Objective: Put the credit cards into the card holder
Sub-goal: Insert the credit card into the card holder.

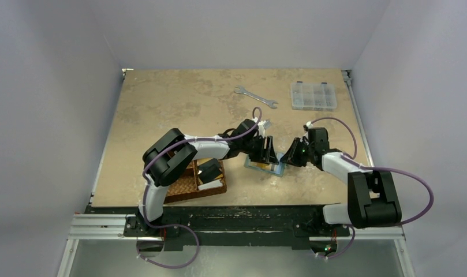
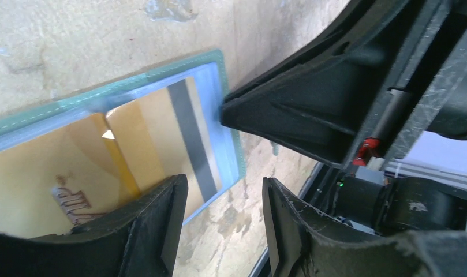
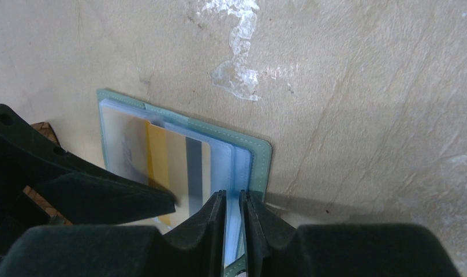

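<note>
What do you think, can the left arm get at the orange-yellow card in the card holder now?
Probably yes: the left gripper hangs open above the orange-yellow card, nothing between them; the right gripper only pinches the card holder at its edge.

card holder [image 2: 215, 138]: cut off by frame at 9 o'clock
orange-yellow card [image 2: 34, 173]: raised lettering blurred, unreadable
basket [image 1: 185, 187]: partly hidden under left arm [image 1: 167, 158]

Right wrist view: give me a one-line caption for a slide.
Right gripper pinches the open card holder by a clear sleeve on the table, an orange-yellow card showing through the sleeves.
</note>
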Available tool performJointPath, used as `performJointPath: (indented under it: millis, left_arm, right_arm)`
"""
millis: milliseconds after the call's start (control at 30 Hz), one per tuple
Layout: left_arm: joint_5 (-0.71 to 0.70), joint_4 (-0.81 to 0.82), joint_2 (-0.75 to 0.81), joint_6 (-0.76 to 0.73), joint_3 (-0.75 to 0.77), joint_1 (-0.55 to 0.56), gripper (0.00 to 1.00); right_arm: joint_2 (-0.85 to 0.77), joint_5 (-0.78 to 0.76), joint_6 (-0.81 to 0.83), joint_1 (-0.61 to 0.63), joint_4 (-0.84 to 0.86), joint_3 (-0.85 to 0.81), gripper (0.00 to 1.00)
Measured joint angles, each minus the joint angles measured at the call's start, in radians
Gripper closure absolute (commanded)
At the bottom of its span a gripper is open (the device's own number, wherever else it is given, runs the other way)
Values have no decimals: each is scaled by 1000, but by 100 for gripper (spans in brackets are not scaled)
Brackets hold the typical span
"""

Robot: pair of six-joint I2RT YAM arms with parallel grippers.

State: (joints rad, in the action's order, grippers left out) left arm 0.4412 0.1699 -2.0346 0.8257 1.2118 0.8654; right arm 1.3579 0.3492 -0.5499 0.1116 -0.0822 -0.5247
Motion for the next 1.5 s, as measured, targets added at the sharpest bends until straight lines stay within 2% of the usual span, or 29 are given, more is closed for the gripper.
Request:
performJointPath:
  millis: [333, 700, 867, 1100, 1300, 1500]
  left_arm:
    - [-163, -219, 71, -163, 48, 0, 44]
    - [-206, -262, 51, -195, 66, 22, 41]
    - [-240, -286, 8, -208, 126, 55, 40]
    - [-205, -235, -19, -190, 126, 60, 40]
    - [-172, -141, -6, -163, 74, 49, 40]
    - [-179, -151, 32, -175, 60, 56, 40]
  right_arm:
    - [-44, -21, 1, 2, -50, 0, 67]
    - [-45, -20, 8, 20, -66, 0, 65]
    - [-44, -20, 8, 21, -64, 0, 65]
    - [-36, -18, 8, 21, -60, 0, 65]
    - [-37, -19, 8, 21, -60, 0, 59]
    - [-76, -41, 7, 24, -91, 0, 49]
